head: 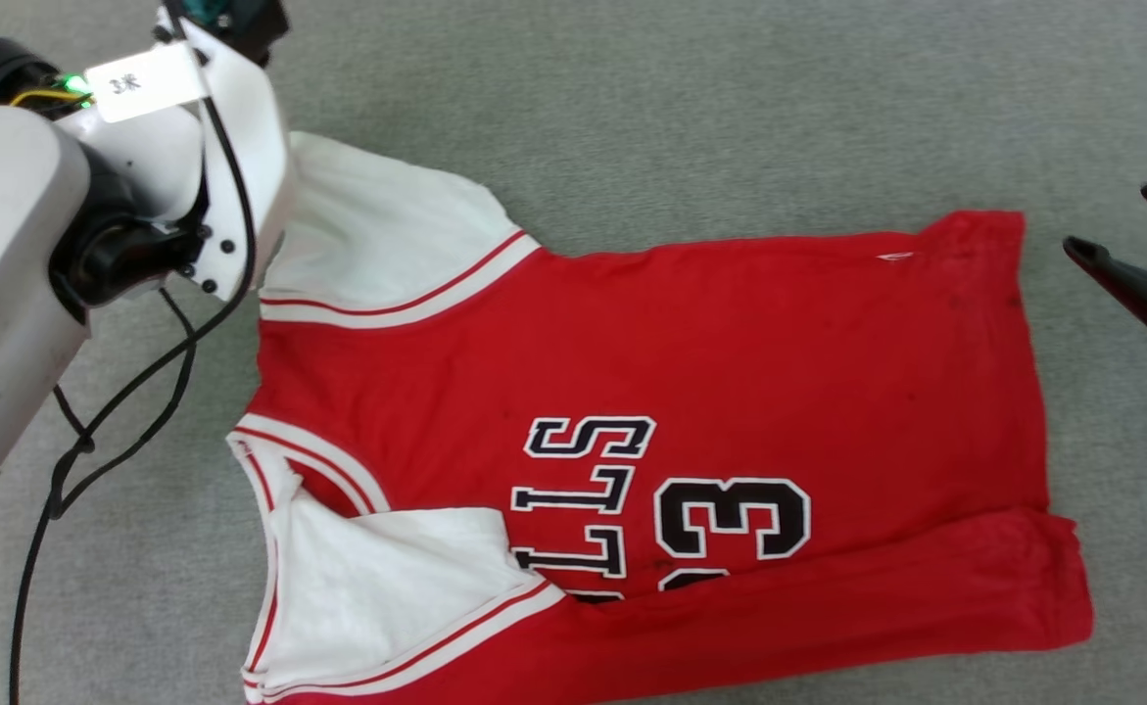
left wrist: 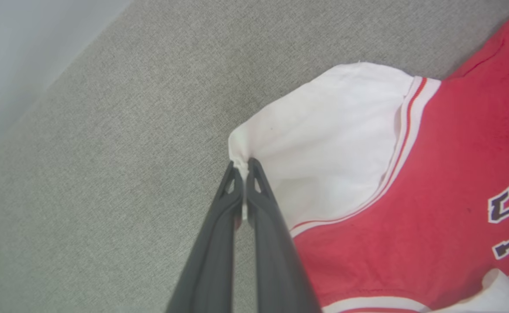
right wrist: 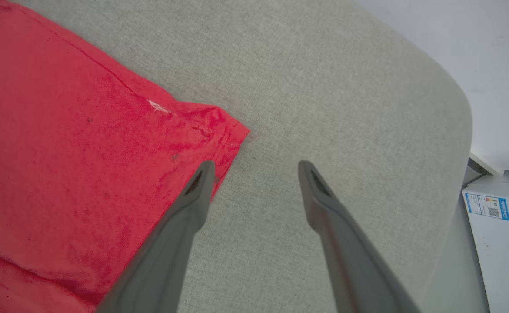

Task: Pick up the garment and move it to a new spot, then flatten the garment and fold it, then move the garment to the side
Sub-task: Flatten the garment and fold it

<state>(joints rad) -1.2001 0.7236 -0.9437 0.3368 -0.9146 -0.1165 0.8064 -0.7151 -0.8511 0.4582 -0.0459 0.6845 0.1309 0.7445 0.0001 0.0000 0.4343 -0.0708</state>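
Observation:
The garment (head: pixel 691 392), a red jersey shirt with white sleeves and dark white-outlined lettering, lies spread on the grey cloth surface, its near long edge folded over. My left gripper (left wrist: pixel 241 167) is shut on the tip of the far white sleeve (left wrist: pixel 324 143); in the head view the pale left arm (head: pixel 93 196) hides that pinch. My right gripper (right wrist: pixel 256 169) is open just past the garment's far hem corner (right wrist: pixel 219 126), one fingertip over the red edge, nothing between the fingers. Its dark fingers (head: pixel 1112 269) show at the right edge of the head view.
The grey padded surface (head: pixel 632 117) carries everything; its rounded edge (right wrist: pixel 458 130) curves at the right of the right wrist view, with a white box (right wrist: pixel 497 230) and pale floor beyond. A black cable (head: pixel 93 441) hangs from the left arm.

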